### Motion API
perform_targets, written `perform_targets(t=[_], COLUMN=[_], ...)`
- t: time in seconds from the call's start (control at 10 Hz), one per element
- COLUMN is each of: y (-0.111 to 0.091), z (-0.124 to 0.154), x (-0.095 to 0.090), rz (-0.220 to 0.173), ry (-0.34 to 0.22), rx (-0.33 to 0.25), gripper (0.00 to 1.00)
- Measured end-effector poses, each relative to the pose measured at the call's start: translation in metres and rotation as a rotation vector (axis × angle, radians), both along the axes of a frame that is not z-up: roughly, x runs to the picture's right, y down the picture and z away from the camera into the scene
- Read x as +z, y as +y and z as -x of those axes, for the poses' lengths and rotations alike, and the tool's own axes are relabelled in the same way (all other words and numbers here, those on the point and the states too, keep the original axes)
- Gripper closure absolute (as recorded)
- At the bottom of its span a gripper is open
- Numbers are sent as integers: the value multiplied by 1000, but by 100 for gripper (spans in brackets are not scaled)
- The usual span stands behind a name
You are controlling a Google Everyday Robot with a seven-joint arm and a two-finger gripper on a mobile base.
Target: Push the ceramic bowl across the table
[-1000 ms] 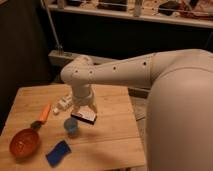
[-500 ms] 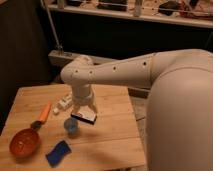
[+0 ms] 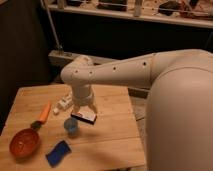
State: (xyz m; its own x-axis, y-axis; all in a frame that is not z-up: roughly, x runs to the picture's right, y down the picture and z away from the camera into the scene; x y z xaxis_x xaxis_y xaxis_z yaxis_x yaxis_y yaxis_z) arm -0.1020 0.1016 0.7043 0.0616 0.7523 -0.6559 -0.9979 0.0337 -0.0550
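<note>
The ceramic bowl (image 3: 24,143), round, shallow and orange-red, sits near the front left edge of the light wooden table (image 3: 107,140). My gripper (image 3: 84,113) hangs from the white arm over the middle of the table, pointing down, well right of the bowl and apart from it. Below the gripper lies a flat white and dark item (image 3: 83,118). A small blue cup (image 3: 71,127) stands just left of the gripper, between it and the bowl.
An orange carrot-shaped item (image 3: 44,114) lies behind the bowl. A blue sponge-like piece (image 3: 58,153) lies at the front edge. A small white object (image 3: 63,104) sits left of the arm. Shelving stands behind the table.
</note>
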Motion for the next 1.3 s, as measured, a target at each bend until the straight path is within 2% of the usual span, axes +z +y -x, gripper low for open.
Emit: perform_targets(t=[0.2,0.5,0.7,0.9,1.3], y=[-6,-29,-37,-36,-23], z=[3,32,55,80,142], x=[5,30,43,45,22], rz=[-14,-62,-65,-60,-69], ry=[-14,-74,-106,-150,-264], rx=[-11,-66,-110,-157,-319], gripper=[35,35,35,38,78])
